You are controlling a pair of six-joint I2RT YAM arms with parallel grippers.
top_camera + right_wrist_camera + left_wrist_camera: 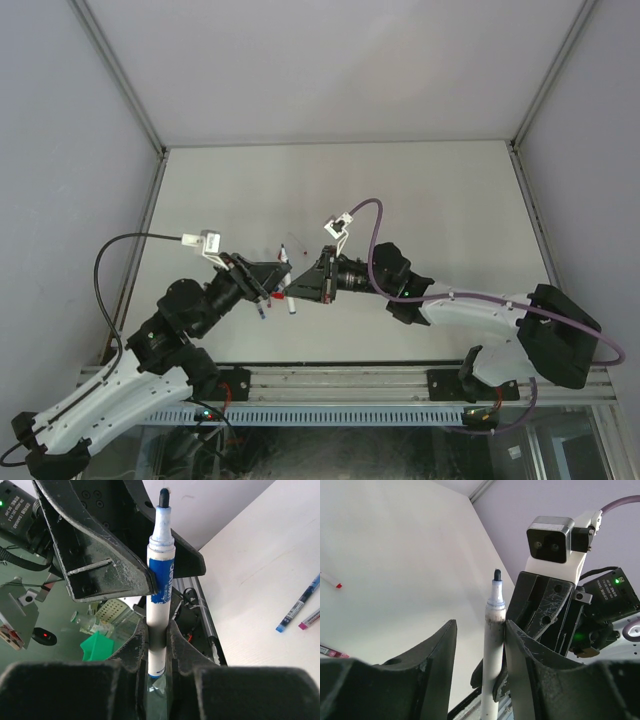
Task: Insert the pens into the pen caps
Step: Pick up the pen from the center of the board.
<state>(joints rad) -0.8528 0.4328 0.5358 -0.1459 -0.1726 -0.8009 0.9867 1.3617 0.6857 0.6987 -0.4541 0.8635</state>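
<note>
A white pen [160,595] with a blue label and a bare dark tip [163,497] is held level in my right gripper [159,630], which is shut on its barrel. My left gripper [480,645] is open around the same pen [494,645]. Its right finger [520,660] touches the barrel, and a gap shows at its left finger [437,665]. In the top view both grippers [272,285] [303,285] meet tip to tip over the table's near middle. A small red piece [277,296] lies under them; I cannot tell whether it is a pen cap.
Loose pens lie on the white table: a red-ended one [330,580], a magenta one [332,651], a blue one [299,604] and another magenta one [310,618]. A small dark red item [283,255] lies just beyond the grippers. The metal rail [340,382] runs along the near edge.
</note>
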